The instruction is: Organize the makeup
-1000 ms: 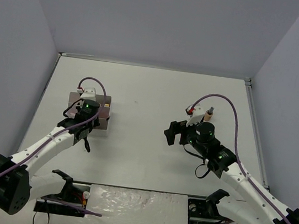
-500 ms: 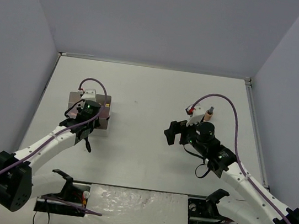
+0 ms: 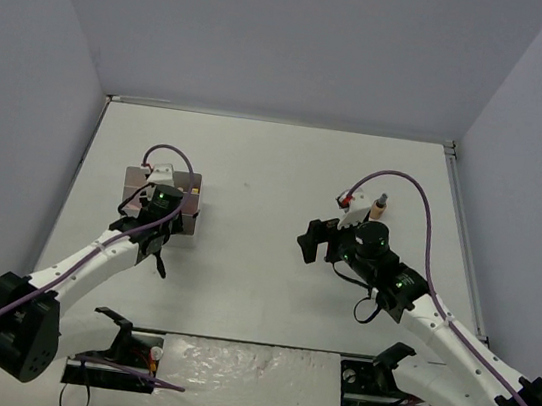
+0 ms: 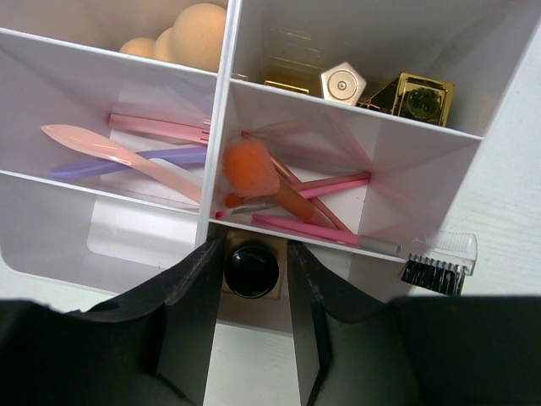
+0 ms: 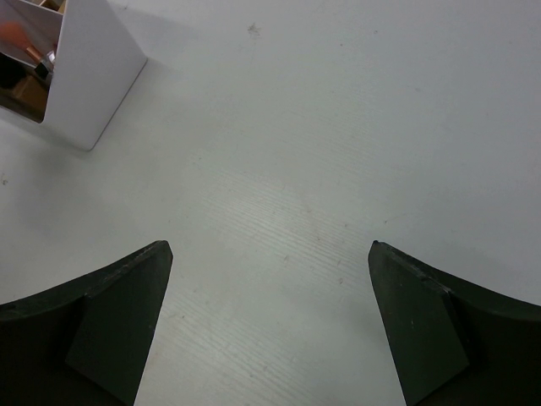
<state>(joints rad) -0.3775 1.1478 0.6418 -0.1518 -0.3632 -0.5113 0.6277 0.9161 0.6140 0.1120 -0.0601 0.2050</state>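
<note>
The white organizer box (image 4: 221,110) holds peach sponges (image 4: 199,34), gold lipstick tubes (image 4: 414,97), pink and lilac sticks (image 4: 127,156) and an orange brush (image 4: 249,169). My left gripper (image 4: 249,271) points down into the near compartment. It is slightly open around a tan bottle with a black cap (image 4: 251,269), which stands upright there. In the top view the left gripper (image 3: 160,216) is over the organizer (image 3: 133,182). My right gripper (image 3: 311,239) is wide open and empty above bare table (image 5: 270,254). A second tan bottle (image 3: 379,208) stands behind the right arm.
A small brush with black bristles (image 4: 435,271) sticks out past the organizer's right wall. The organizer's corner (image 5: 93,68) shows at the top left of the right wrist view. Grey walls close the table on three sides.
</note>
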